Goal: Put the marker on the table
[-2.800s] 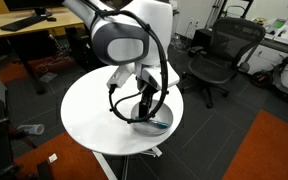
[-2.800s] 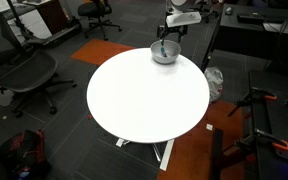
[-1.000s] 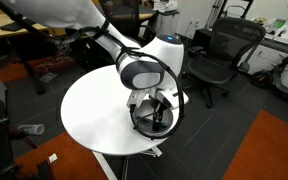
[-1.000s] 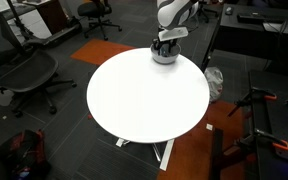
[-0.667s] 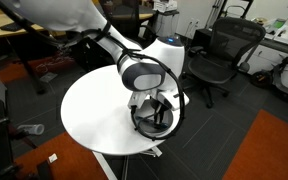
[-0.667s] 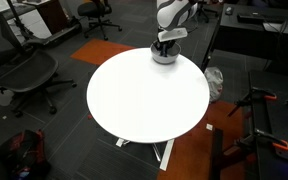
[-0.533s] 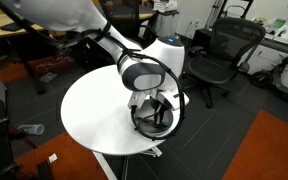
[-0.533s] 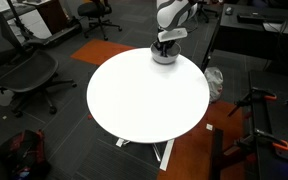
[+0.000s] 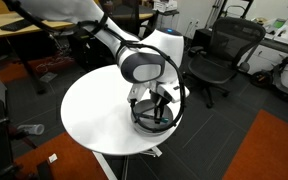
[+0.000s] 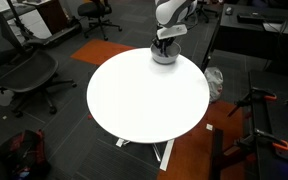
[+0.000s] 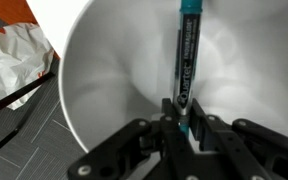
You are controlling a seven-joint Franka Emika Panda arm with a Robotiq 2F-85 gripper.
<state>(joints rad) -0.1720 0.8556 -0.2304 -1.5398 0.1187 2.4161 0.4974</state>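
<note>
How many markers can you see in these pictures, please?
1. The marker is inside the grey bowl, one end gripped by the gripper. Others may be hidden.

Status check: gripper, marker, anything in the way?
Gripper in the bowl, shut on the marker. Marker not yet on the table. Only the bowl wall around it.

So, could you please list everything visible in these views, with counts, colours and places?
marker: one, dark with a teal end, inside the bowl
bowl: one, grey, near the table's edge
table: one, white, round, mid-room
office chairs: at least two, black, around the table
desk: one, wooden, in the background
crumpled bag: one, white, on the floor beside the table
arm: one, white and grey, above the bowl
tool: one, black, shut on the marker
</note>
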